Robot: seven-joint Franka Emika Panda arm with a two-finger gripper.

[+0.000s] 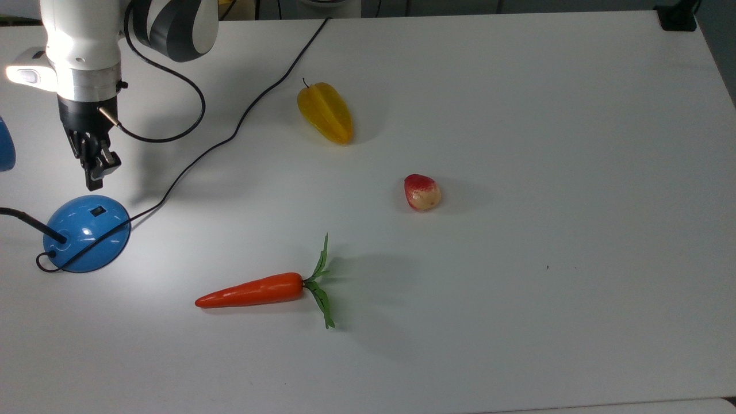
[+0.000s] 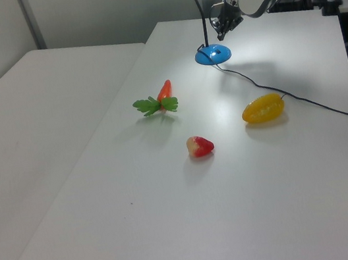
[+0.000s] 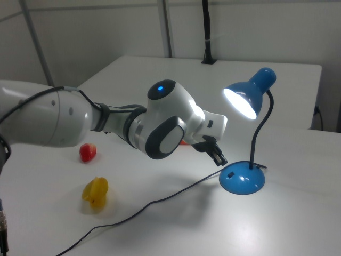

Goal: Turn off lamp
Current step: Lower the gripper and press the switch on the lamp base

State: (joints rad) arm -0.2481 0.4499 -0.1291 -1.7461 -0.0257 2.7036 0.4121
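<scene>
Hovering a hand's width above the desk (image 1: 517,86), my gripper (image 1: 94,183) points down at the lamp (image 1: 86,233), its tip just beside the far edge of the blue dome base and, as far as I can see, not touching it. My jaws look pressed together with nothing between them, forming one dark narrow tip in the top view and in the right view (image 3: 220,161). The lamp stands near the desk edge at the top view's left, and its small black rocker switch (image 1: 98,211) sits on the upper slope of the dome, on the side facing me. A thin black gooseneck (image 3: 261,136) rises from the base to the blue shade (image 3: 250,96), whose bulb is lit and throws a bright patch on the desk in front of the base. The black cord (image 1: 230,135) runs from the base across the desk to the far edge. A yellow starfruit (image 1: 325,112) lies just beyond the cord, toward the middle of the desk. A small red and cream fruit (image 1: 422,192) lies near the desk's centre, well apart from me. An orange carrot (image 1: 253,291) with green leaves lies toward the near edge, its tip pointing at the top view's left.
</scene>
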